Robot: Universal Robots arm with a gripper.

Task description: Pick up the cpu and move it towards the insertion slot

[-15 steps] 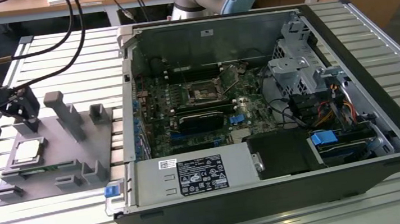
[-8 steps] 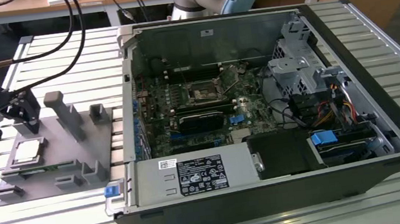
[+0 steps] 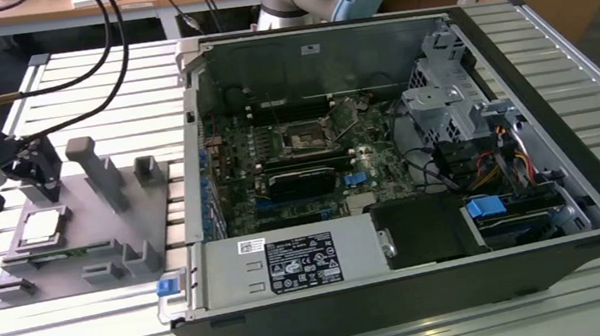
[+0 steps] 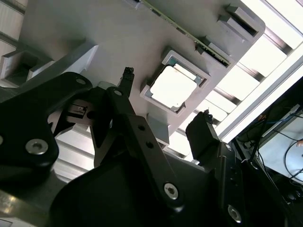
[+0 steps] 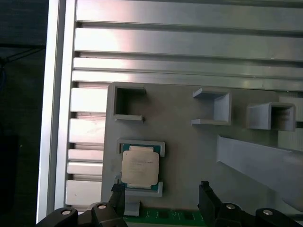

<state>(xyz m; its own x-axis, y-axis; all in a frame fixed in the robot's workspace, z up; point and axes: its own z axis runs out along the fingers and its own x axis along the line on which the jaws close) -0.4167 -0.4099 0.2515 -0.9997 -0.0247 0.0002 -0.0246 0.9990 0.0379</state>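
Note:
The cpu (image 3: 44,224), a pale silver square chip, lies flat in a shallow holder on the grey fixture plate (image 3: 93,234) at the exterior view's left. Both wrist views show the cpu (image 4: 174,86) (image 5: 139,165) seated in that holder. My gripper (image 3: 42,187) hangs just above the plate, beside and slightly behind the chip. It is open, and its black fingertips (image 4: 127,76) (image 5: 204,189) stand apart with nothing between them. The gripper (image 4: 165,101) (image 5: 162,194) does not touch the chip. The insertion slot (image 3: 305,139) sits on the motherboard inside the open computer case.
Upright grey blocks (image 3: 91,170) rise from the fixture plate close to the gripper. The open computer case (image 3: 540,191) stands to the exterior view's right, with a black card (image 3: 301,180) below the slot. A slatted aluminium table (image 3: 92,327) carries everything. Black cables (image 3: 116,45) hang at the back left.

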